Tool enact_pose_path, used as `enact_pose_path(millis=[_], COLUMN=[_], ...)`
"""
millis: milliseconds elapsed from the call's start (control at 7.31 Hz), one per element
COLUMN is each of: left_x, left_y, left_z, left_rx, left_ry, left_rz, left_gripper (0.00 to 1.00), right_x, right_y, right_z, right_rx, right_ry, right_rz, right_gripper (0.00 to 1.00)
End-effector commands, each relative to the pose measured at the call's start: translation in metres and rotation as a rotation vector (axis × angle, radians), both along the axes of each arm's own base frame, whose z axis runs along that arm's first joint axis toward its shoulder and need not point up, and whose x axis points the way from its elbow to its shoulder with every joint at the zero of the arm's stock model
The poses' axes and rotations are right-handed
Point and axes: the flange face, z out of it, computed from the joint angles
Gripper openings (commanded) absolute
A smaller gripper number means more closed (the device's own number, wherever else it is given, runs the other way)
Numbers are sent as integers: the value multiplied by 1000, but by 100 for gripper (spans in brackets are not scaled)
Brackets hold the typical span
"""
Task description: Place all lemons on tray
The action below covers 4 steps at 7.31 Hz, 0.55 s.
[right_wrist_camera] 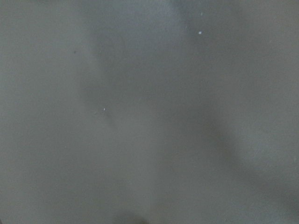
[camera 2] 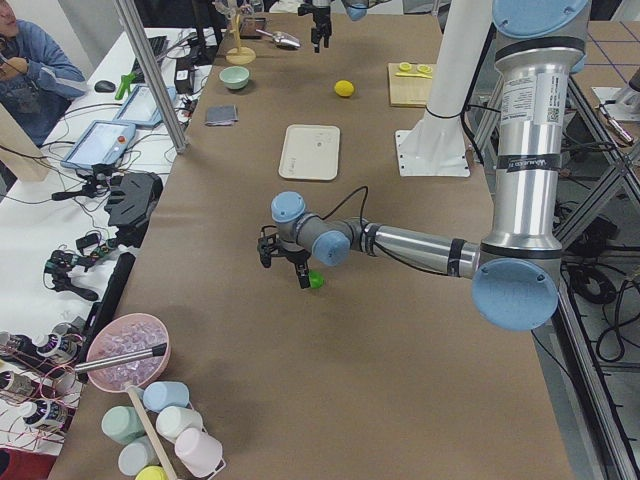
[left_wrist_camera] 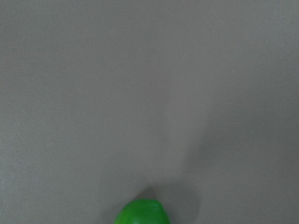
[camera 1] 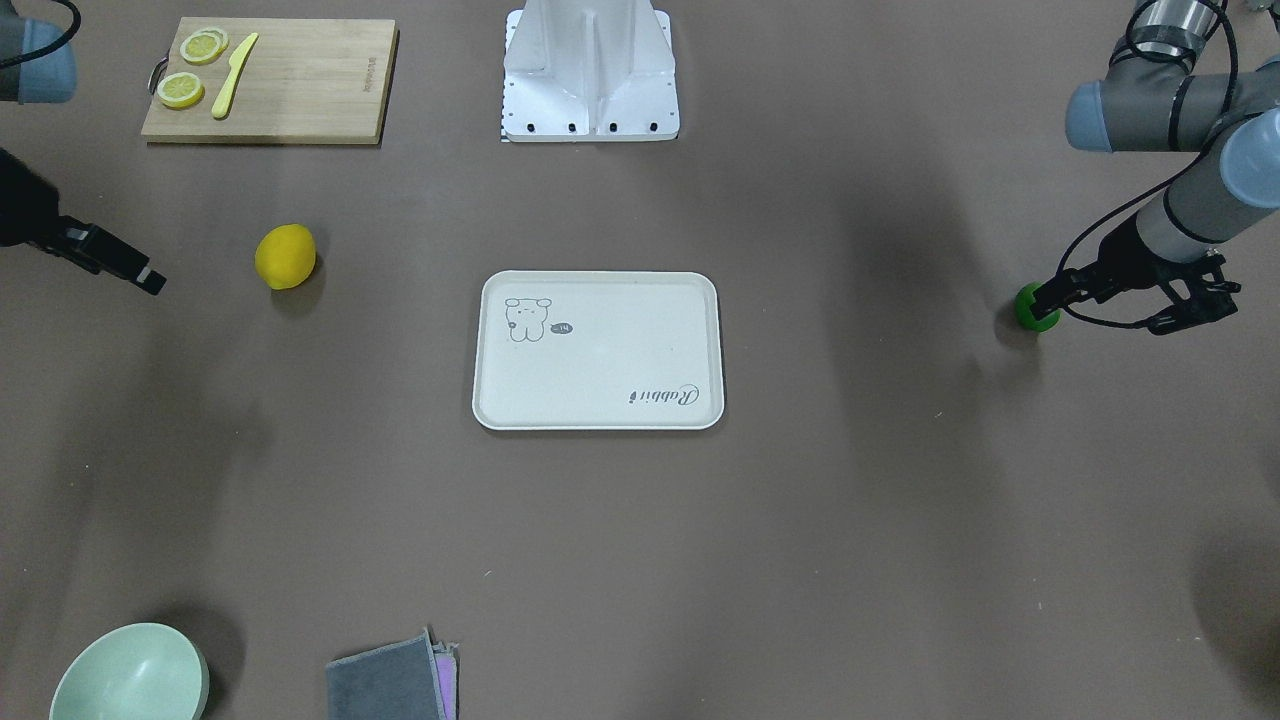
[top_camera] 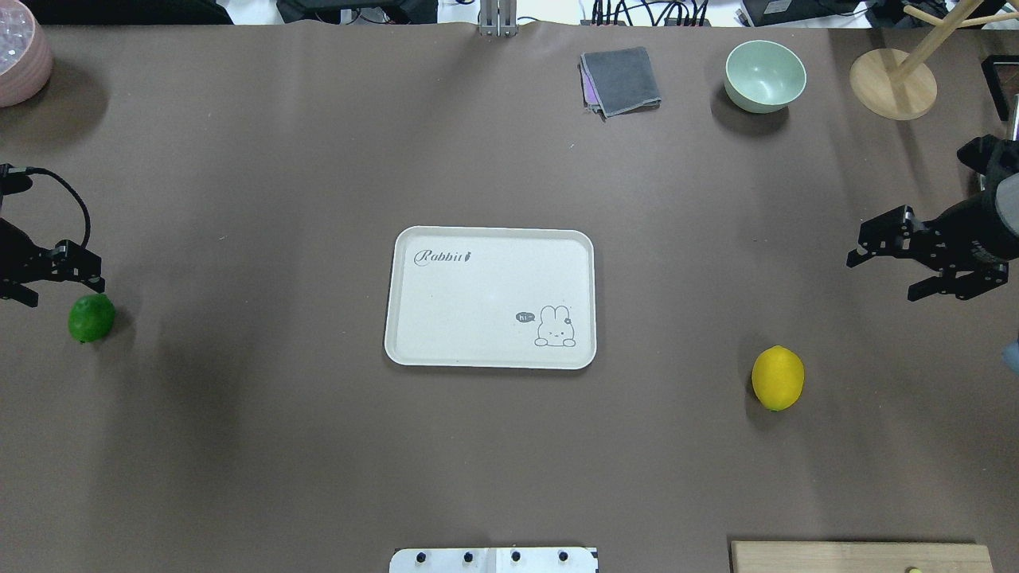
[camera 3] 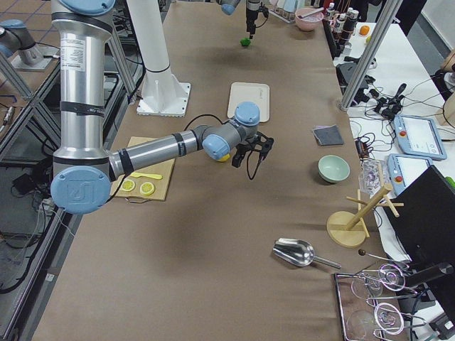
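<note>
In the middle of the table (top_camera: 302, 446) the tray (top_camera: 478, 294) lies bare, so by my reading nothing of the task is done yet. The two lemons sit on the table well apart from it, one to each side. The green lemon (top_camera: 91, 318) is far out on the robot's left and the yellow lemon (top_camera: 778, 378) is on its right, nearer the tray. That split probably explains the arms, each of which attends to its own side's fruit. The left gripper (top_camera: 62, 288) hangs just beside the green lemon with jaws spread and nothing between them, which looks like lining up for a grasp. The right gripper (top_camera: 885, 277), jaws likewise parted and empty, is near the yellow lemon but clearly apart from it. The overhead view puts the green fruit beside the left jaws rather than between them. In the front-facing view one finger overlaps it, so contact cannot be told. The left wrist view catches only the fruit's top at its lower edge, and the right wrist view shows bare table alone. The front-facing view shows the whole cutting board (camera 1: 290, 90) with its lemon slices (camera 1: 181, 90), which are no part of the job.
</note>
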Motion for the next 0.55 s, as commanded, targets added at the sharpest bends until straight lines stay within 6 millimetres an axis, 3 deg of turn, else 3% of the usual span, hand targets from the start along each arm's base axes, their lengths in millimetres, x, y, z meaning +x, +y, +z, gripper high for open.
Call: enact_pose_path(millis=[0, 137, 411], left_x=[-1, -2, 6], left_y=[9, 10, 12], left_z=[7, 9, 9], left_rx=[-25, -24, -45], left_ry=[-2, 1, 3], left_rz=[-18, -20, -33], left_gripper=[97, 97, 96], right_x=[-50, -58, -97], right_y=[29, 35, 59], right_z=[-20, -24, -25], right_rx=[-44, -82, -90], right_ry=[32, 28, 57], right_rz=[16, 26, -9], right_gripper=[100, 100, 100])
